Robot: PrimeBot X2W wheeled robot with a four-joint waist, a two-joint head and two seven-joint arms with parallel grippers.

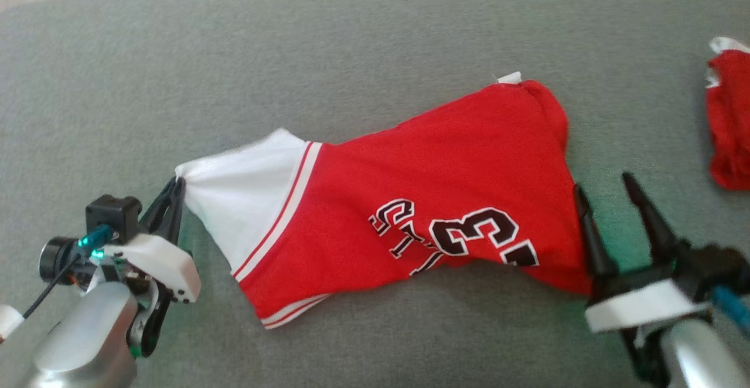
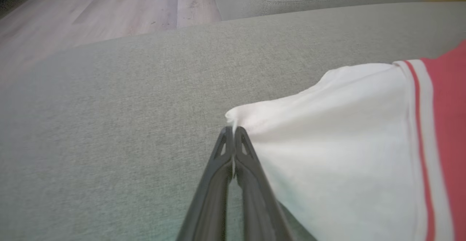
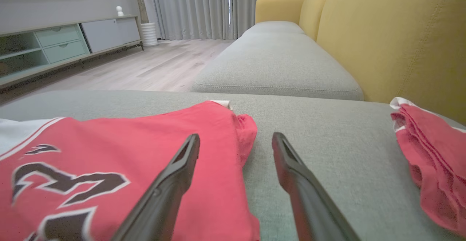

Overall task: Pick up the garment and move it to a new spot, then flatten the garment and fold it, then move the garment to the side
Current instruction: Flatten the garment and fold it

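Red jersey [image 1: 422, 200] with a white sleeve and black numerals lay stretched across the grey woven sofa cushion [image 1: 293, 54] in the head view. The left gripper [image 1: 176, 186] pinched the sleeve's tip, and the right gripper [image 1: 603, 184] stood spread at the jersey's right edge. A crumpled red cloth [image 1: 729, 124] lay well apart. The left wrist view showed the left gripper [image 2: 233, 130] pressed together on white fabric. In the right wrist view, the right gripper [image 3: 236, 138] gaped wide, one finger above the jersey [image 3: 127, 142], holding nothing.
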